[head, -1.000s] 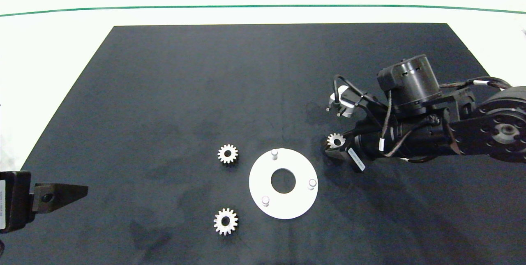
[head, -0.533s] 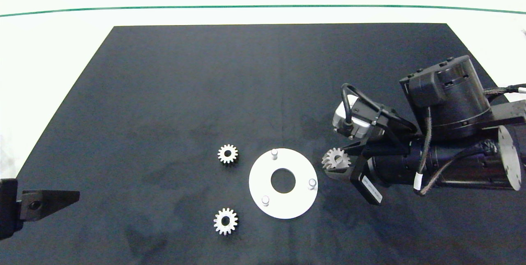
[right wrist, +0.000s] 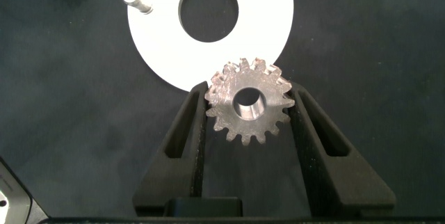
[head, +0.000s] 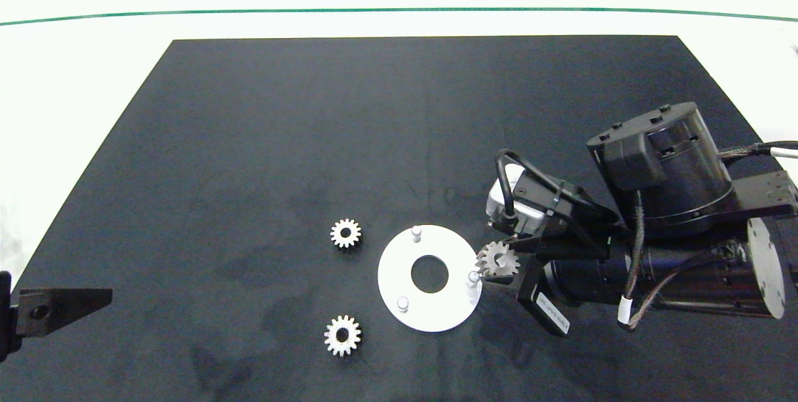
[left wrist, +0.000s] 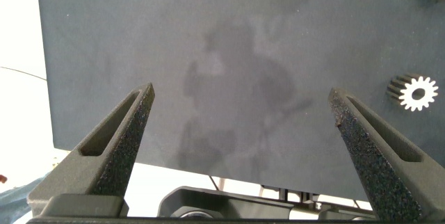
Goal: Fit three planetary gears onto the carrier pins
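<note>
Three planetary gears show: one is pinched between the fingers of the right tool, held above the right edge of the white carrier disc, just beside the nearest carrier pin. The other two gears lie flat on the dark mat left of the disc. The left tool hangs spread wide over the worktop's near left corner.

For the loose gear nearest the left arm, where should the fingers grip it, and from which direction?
Probably from straight above, fingers closing on opposite sides of its toothed rim. That planetary gear lies flat on the black mat, hole up, with clear mat all round. The open left gripper is farther off; the right gripper already holds another gear.
</note>
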